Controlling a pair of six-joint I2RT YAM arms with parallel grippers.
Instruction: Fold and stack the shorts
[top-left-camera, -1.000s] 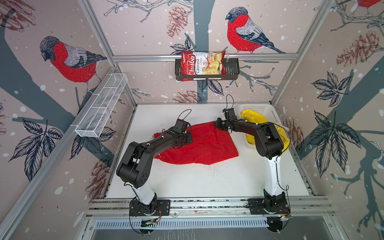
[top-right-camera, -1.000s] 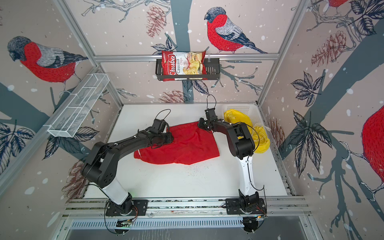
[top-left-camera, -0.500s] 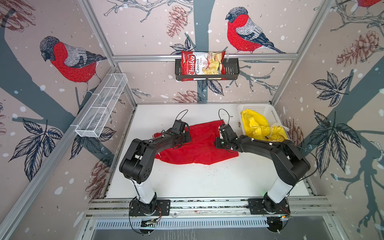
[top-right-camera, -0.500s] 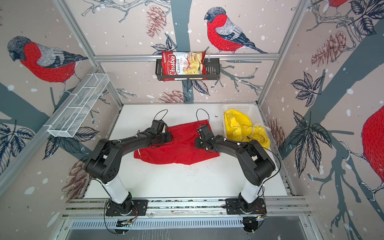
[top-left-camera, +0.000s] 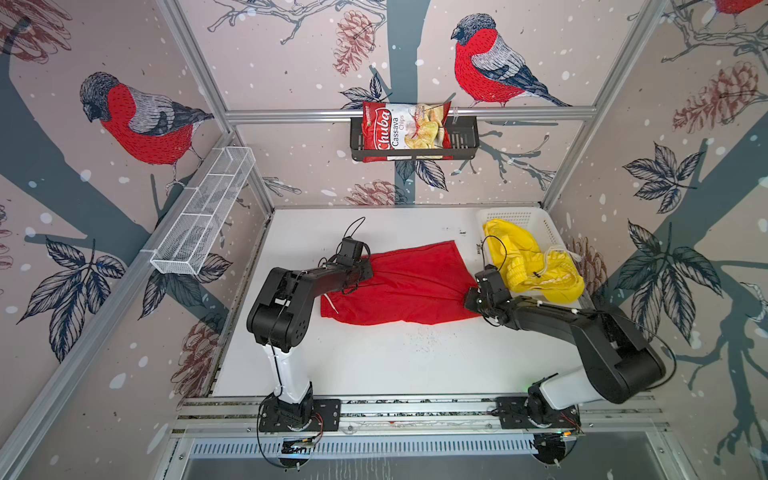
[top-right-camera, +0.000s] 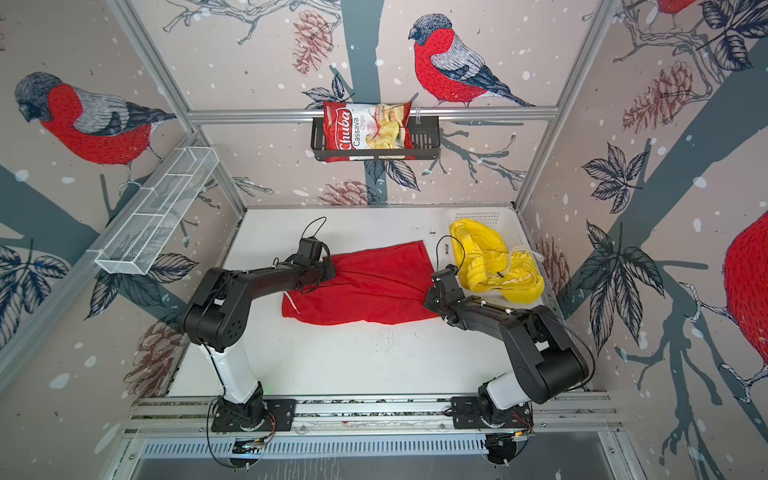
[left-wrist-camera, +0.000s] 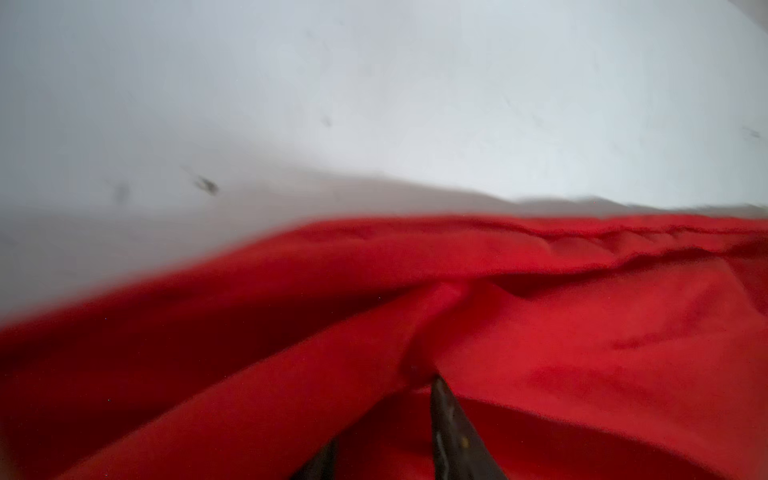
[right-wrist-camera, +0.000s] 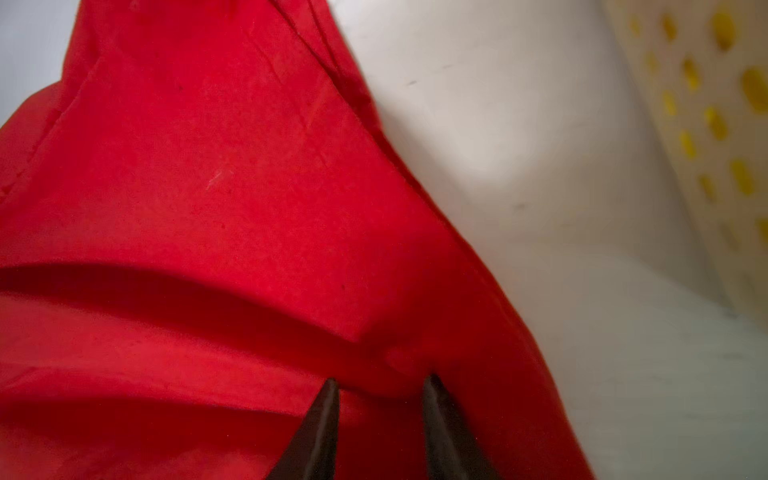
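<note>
The right gripper (top-left-camera: 471, 297) has left the far right corner of the red shorts (top-left-camera: 411, 286) and now sits at their near right corner, just beside the basket (top-left-camera: 515, 214). The left gripper (top-left-camera: 366, 269) stays at their far left corner. The red shorts lie spread across the middle of the desk (top-left-camera: 395, 365), barely shifted. The yellow shorts (top-left-camera: 528, 262) sit heaped in the basket at the desk's far right corner.

Both top views hide the fingertips. The left wrist view shows the left gripper partly open, with a fold of red cloth at its fingertips. The right wrist view shows the right gripper's fingers (right-wrist-camera: 322, 428) partway apart with red cloth bulging between them. I cannot tell whether they hold it. Yellow shows through the basket's holes.
</note>
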